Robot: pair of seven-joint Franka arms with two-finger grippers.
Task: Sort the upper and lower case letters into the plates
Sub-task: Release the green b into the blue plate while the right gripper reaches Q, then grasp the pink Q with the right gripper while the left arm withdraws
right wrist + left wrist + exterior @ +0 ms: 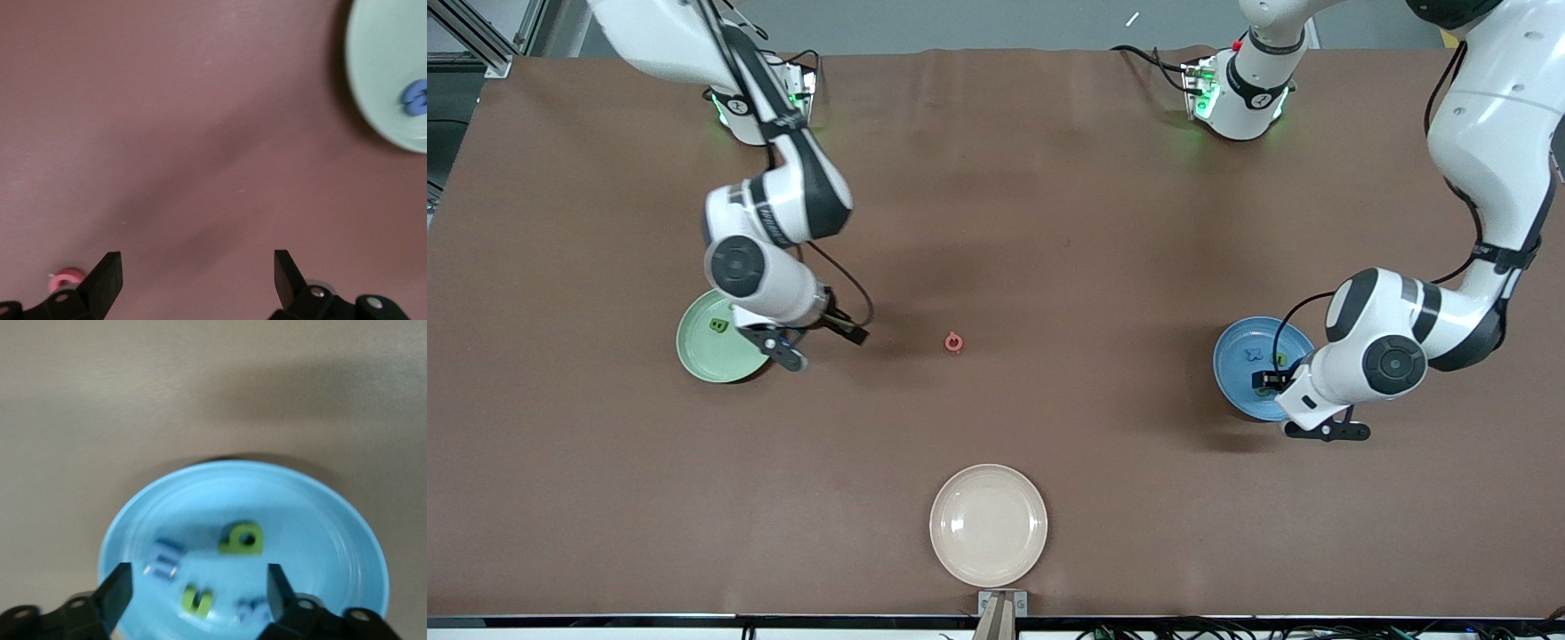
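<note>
The pale mint green plate (pixel 701 357) lies toward the right arm's end of the table with a green letter (pixel 718 325) in it. The right wrist view shows this plate (pixel 380 60) holding a blue letter (pixel 415 97). My right gripper (pixel 818 342) is open and empty over bare table beside that plate. A pinkish-red letter (pixel 953 342) lies alone mid-table and also shows in the right wrist view (pixel 65 281). My left gripper (pixel 1296 407) is open and empty over the bright blue plate (pixel 1232 373). This plate (pixel 307 513) holds two green letters (pixel 241 539) and two blue letters (pixel 163 561).
A cream-beige plate (pixel 988 524) lies empty near the table's front edge, nearer to the front camera than the pinkish-red letter. The brown table (pixel 1049 222) spreads between the plates.
</note>
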